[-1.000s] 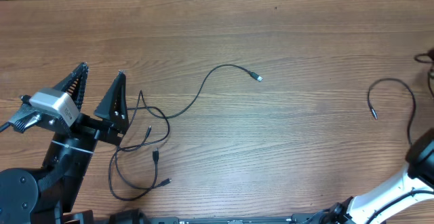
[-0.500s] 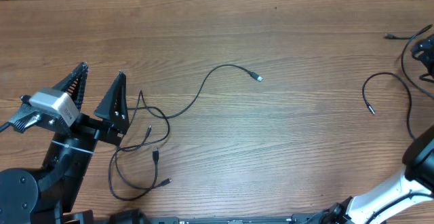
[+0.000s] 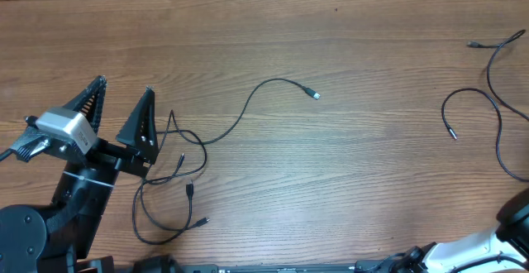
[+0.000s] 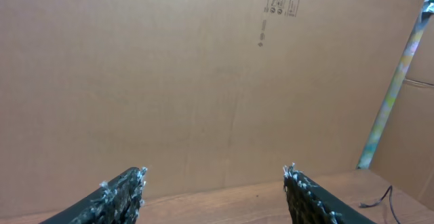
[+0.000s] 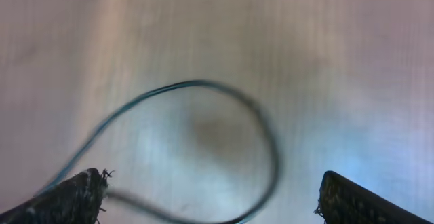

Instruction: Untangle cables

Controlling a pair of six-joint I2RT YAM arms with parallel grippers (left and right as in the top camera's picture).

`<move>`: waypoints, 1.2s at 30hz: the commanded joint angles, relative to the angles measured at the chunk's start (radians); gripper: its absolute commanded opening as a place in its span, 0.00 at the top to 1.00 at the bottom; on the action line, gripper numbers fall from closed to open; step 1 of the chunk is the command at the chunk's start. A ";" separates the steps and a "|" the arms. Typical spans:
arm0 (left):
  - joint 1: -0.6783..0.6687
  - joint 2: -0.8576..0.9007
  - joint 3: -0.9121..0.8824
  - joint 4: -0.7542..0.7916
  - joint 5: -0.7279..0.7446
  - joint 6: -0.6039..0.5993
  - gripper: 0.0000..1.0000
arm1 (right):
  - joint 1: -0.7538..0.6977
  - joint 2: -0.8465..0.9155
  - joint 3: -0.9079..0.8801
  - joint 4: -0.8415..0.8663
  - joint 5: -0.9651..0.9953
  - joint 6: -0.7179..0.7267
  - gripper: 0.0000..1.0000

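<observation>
Cables (image 3: 137,211) are lying loose on a wood table (image 3: 347,25), and both grippers are gaping wide.

The table's brown planks are running left to right, and a plain cardboard wall (image 4: 203,81) is standing behind its far edge. The left gripper (image 3: 124,89) is hovering at the left side, fingers spread wide and holding nothing. A tangle of thin black loops is sitting just beside its right finger. From that tangle a long cable (image 3: 250,101) is arching away to the right, its silvery tip (image 3: 314,95) pointing right near the table's middle. Well apart, a second cable (image 3: 475,90) is curving along the right edge, its long axis running far to near, one plug (image 3: 453,135) pointing toward the near edge. The right gripper (image 5: 210,178) is also spread wide and gripping nothing, with a blurred cable loop (image 5: 196,83) lying on the table between its fingers.
</observation>
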 commanded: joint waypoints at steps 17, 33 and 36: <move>0.006 -0.006 0.021 0.002 -0.007 0.006 0.31 | -0.071 -0.002 -0.444 0.423 0.019 0.039 0.00; 0.006 -0.006 0.021 -0.002 -0.030 0.005 0.33 | 0.005 0.347 -0.431 0.813 -0.426 -0.179 0.00; 0.006 -0.006 0.021 -0.002 -0.029 0.005 0.33 | 0.093 0.365 -0.398 0.812 -0.446 -0.178 0.00</move>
